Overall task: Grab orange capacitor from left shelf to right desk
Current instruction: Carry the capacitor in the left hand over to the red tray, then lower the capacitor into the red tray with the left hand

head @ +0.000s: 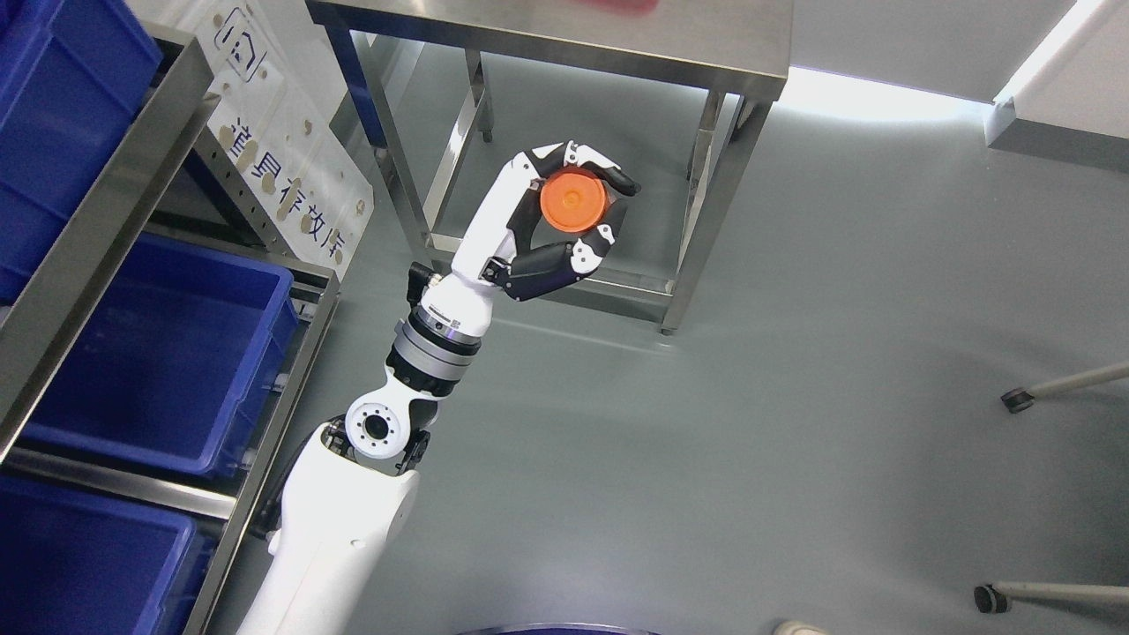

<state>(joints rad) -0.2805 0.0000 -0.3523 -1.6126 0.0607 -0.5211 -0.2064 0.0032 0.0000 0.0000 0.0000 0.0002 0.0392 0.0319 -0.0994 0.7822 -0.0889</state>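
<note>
The left hand [564, 225] pinches the orange capacitor [574, 202] mid-frame, below the steel desk [564, 35], whose top is cut off at the upper edge. Blue bins [168, 353] fill the left shelf [97, 238]; grey floor [794, 397] elsewhere.

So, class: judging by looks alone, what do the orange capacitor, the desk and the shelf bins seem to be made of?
Orange capacitor, held in the left hand: probably plastic, matte, with a moulded ring on its flat face. Desk: likely stainless steel, with a brushed grey sheen on top and shiny legs. Blue bins: apparently moulded plastic, smooth and slightly glossy, with rounded rims.
</note>
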